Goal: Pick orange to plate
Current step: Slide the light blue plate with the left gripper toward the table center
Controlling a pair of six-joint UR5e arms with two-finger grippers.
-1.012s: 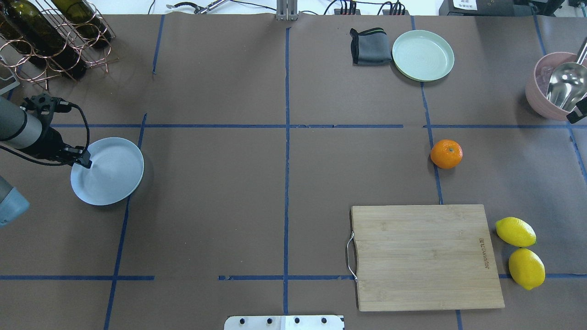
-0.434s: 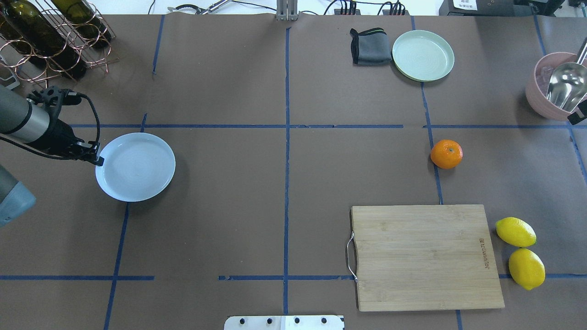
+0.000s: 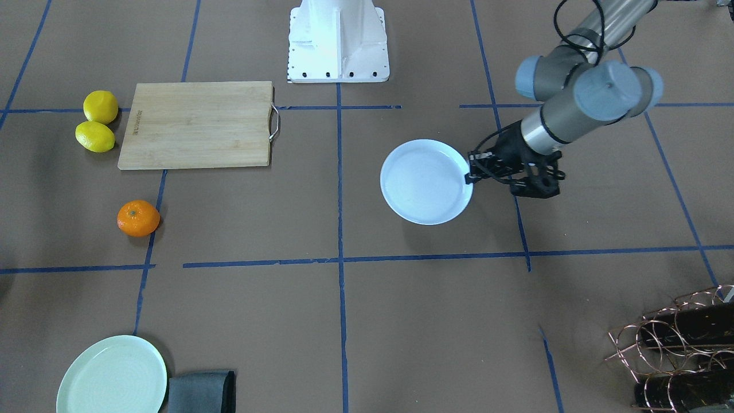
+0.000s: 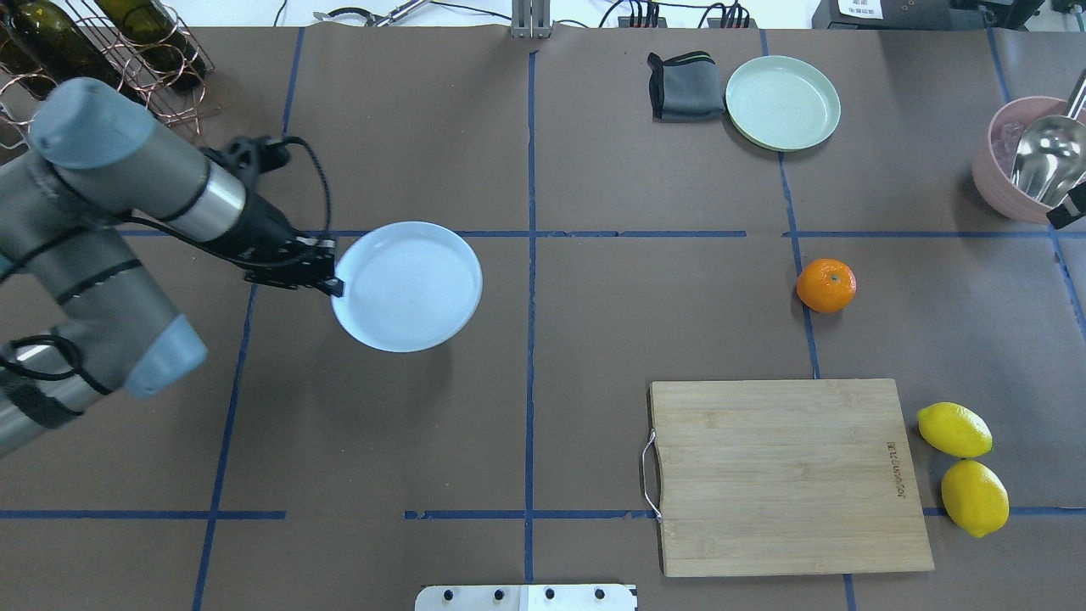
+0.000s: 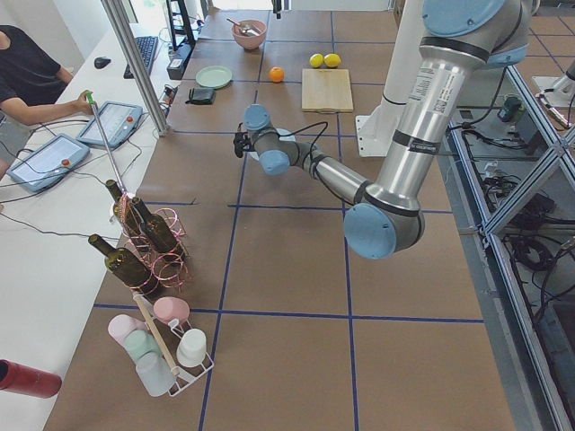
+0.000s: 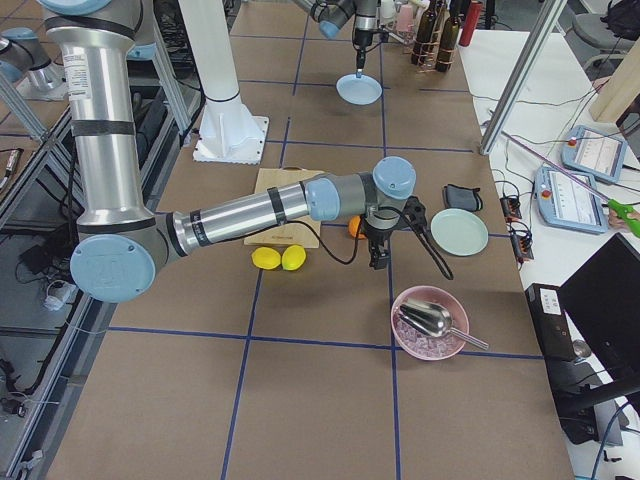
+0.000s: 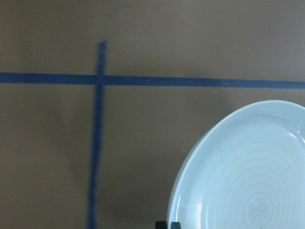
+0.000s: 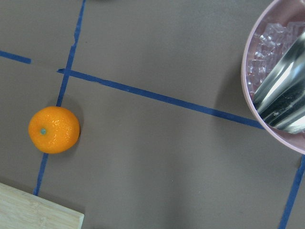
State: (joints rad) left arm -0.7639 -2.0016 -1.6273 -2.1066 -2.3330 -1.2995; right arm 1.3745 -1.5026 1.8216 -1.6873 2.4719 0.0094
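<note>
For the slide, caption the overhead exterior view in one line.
Left gripper grips the white plate by its rim left of centre; the orange lies far right, beyond the cutting board.

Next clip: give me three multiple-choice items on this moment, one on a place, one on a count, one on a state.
1. Where does the orange lie? A) on the cutting board B) in the green plate C) on the table, over a blue tape line
2. How many lemons show? A) one B) two C) three
3. The left gripper is: A) shut on the white plate's rim B) open above the orange C) holding a lemon
Key: 1C, tape runs under it; 2B, a pair lies together; 3A, it pinches the rim.
</note>
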